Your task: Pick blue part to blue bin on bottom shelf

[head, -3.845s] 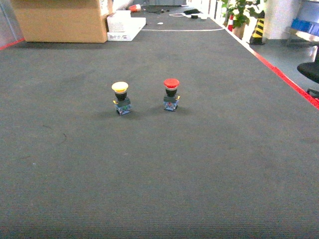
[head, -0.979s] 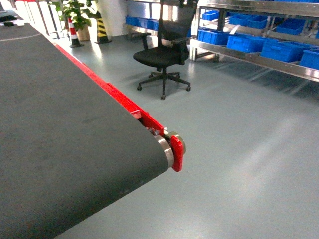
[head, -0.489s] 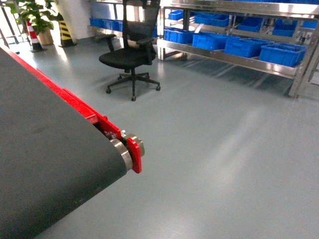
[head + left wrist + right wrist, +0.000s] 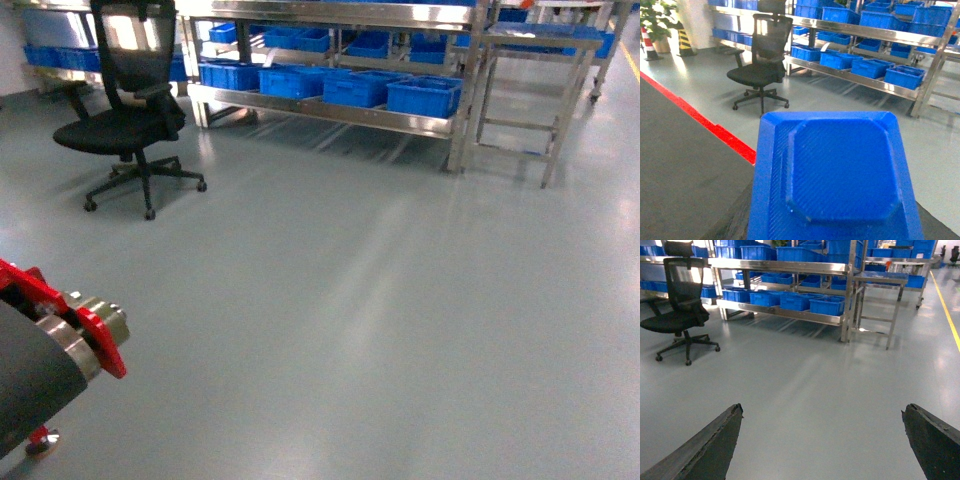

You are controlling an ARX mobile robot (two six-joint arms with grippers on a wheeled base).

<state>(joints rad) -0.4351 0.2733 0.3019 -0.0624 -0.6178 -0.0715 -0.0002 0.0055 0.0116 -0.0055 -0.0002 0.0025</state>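
Shelf (image 4: 330, 110) with blue bins (image 4: 424, 96) stands beyond the office chair (image 4: 125, 110). My left hand holds the blue part (image 4: 840, 170); my right hand (image 4: 825, 440) is spread wide, holding nothing.

black office chair (image 4: 128, 110) parked on the grey floor (image 4: 380, 320), conveyor belt end (image 4: 40, 365) with red bracket bottom left.
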